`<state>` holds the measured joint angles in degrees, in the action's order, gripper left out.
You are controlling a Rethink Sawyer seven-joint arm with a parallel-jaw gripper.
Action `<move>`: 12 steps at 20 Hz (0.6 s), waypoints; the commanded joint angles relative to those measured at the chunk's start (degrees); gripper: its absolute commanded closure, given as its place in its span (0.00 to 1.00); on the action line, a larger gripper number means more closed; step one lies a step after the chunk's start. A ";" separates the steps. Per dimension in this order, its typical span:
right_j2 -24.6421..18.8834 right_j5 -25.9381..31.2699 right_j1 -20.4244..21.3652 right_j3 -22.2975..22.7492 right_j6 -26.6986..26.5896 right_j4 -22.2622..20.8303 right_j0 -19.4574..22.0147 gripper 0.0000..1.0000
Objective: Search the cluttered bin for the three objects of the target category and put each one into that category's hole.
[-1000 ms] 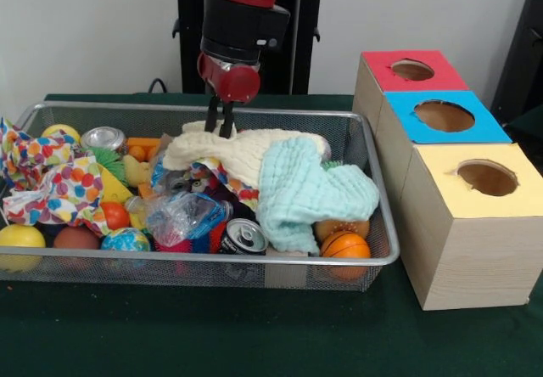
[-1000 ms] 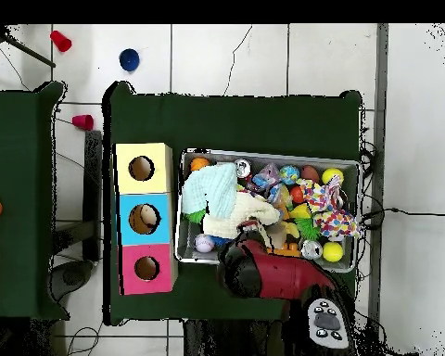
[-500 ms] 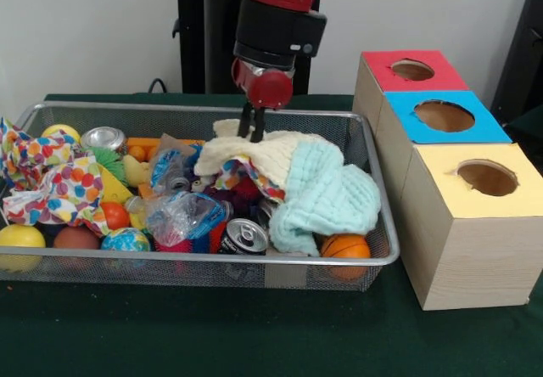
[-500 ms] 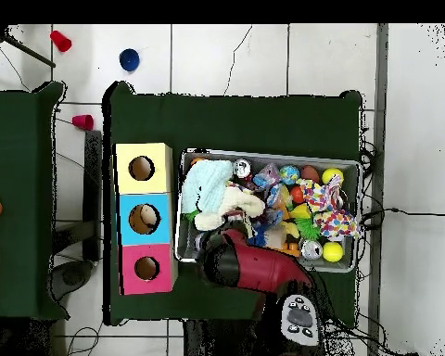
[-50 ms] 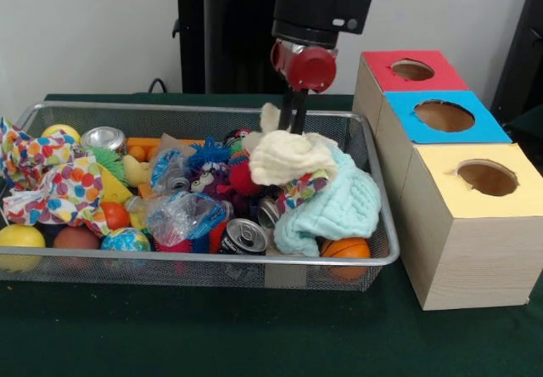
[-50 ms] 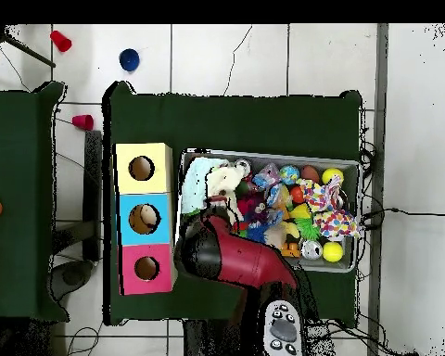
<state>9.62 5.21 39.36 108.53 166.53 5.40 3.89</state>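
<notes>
Front view, cream cloth [image 5: 291,156]: I am lifting it by its upper edge; it is hanging bunched at about 2 o'clock in the wire bin [image 5: 34,114], its lower folds touching the mint cloth.
My gripper [image 5: 293,115]: my fingers are pinched together on the cream cloth, pointing straight down.
Mint cloth [image 5: 339,210]: it is lying heaped at 4 o'clock in the bin, against the side nearest the boxes.
Basketball [image 5: 345,248]: it is peeking out under the mint cloth at 5 o'clock.
Soda can [image 5: 244,235]: it is lying at 6 o'clock, top facing the camera.
Polka-dot cloth [image 5: 51,177]: it is draping over the bin's rim at 9 o'clock.
Boxes: red-topped box [image 5: 405,69], blue-topped box [image 5: 441,115] and yellow-topped box [image 5: 484,177] are standing in a row at 3 o'clock of the bin, each with a round hole.
Overhead view, my arm [image 6: 235,261]: it is reaching over the bin's end beside the boxes, above the cream cloth [image 6: 224,180].
</notes>
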 commanded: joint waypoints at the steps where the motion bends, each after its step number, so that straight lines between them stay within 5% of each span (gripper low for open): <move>1: 1.78 13.58 5.44 1.44 3.35 2.01 -0.94 0.00; 5: 7.92 18.50 9.14 0.51 -2.80 -3.74 -0.08 0.00; 12: 5.73 21.45 15.47 2.56 -8.49 -8.76 5.58 0.00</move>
<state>15.12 20.20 49.01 108.58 166.53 1.33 4.93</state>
